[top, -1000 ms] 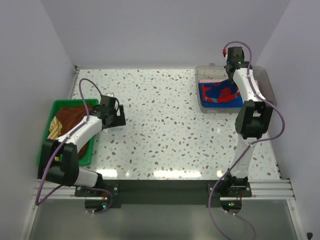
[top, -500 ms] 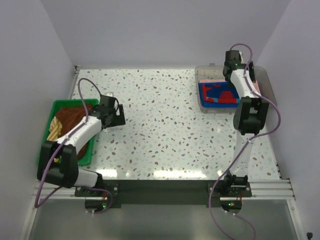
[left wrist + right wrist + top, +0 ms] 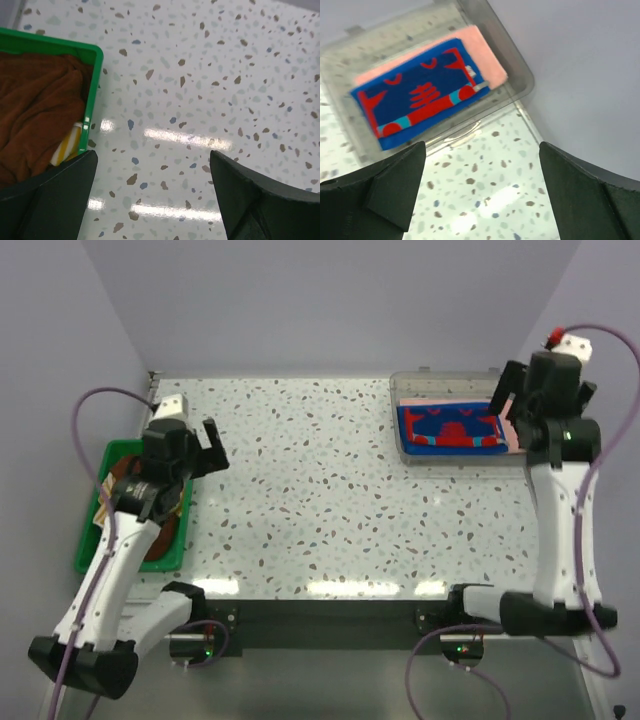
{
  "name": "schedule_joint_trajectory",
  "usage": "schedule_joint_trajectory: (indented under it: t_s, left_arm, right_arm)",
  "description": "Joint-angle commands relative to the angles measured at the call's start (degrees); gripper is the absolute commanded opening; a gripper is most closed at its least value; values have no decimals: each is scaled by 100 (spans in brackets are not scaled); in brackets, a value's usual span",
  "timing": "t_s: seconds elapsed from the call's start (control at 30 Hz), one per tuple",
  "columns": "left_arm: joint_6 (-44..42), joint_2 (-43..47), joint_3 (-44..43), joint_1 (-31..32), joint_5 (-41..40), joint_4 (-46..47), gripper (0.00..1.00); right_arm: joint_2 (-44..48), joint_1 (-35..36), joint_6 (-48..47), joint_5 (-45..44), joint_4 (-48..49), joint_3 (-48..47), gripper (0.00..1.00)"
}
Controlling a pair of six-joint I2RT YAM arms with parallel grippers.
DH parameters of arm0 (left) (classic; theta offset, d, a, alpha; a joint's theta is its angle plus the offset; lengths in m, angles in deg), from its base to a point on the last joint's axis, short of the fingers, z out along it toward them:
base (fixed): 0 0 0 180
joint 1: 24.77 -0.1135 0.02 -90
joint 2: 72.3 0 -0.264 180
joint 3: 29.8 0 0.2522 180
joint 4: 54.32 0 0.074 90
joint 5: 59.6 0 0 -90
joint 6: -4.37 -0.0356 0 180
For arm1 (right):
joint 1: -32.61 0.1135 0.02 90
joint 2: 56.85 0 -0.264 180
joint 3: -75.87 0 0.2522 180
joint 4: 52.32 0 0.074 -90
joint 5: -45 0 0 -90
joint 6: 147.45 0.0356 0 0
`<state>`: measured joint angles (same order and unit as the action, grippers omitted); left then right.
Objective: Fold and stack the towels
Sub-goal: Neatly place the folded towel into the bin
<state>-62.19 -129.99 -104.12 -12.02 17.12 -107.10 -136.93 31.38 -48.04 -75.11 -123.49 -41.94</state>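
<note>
Looking at the towels rn: blue towel w/ red pattern (image 3: pixel 417 100) lies folded flat atop the salmon pink towel (image 3: pixel 487 60), both inside the clear tray (image 3: pixel 440 379) at the bench's (image 3: pixel 320 490) far right corner. Green basket (image 3: pixel 88 540) on the left holds a crumpled brown towel (image 3: pixel 35 115) w/ a yellowish striped towel (image 3: pixel 67 147) tucked by its wall. Left fingers (image 3: pixel 50 200) are spread wide, empty, over the bench beside the basket. Right fingers (image 3: pixel 385 190) are wide apart too, holding nothing, above the tray.
</note>
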Motion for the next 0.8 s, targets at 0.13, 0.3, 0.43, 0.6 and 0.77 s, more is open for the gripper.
schedule_joint_trajectory:
  t_s: [0.13, 0.3, 0.43, 0.6, 0.77]
  left_arm:
    - [222, 1838, -949, -45, -131, -1449, 100]
    - [372, 3297, -573, -45, -411, -1678, 100]
    - [363, 4228, -203, -45, -456, -1652, 100]
    - [573, 4951, 368, -45, -448, -1372, 100]
    - [565, 5137, 659, -36, -413, -1204, 100]
  right_arm:
    - [3303, 368, 817, 1042, -60, 2168, 99]
    - [4586, 1028, 765, 822, -175, 3144, 99]
    - [5824, 1178, 624, 848, -61, 3794, 99]
    - [6512, 1205, 263, 1060, 423, 3971, 99]
    - [6636, 1205, 184, 1121, 538, 4077, 99]
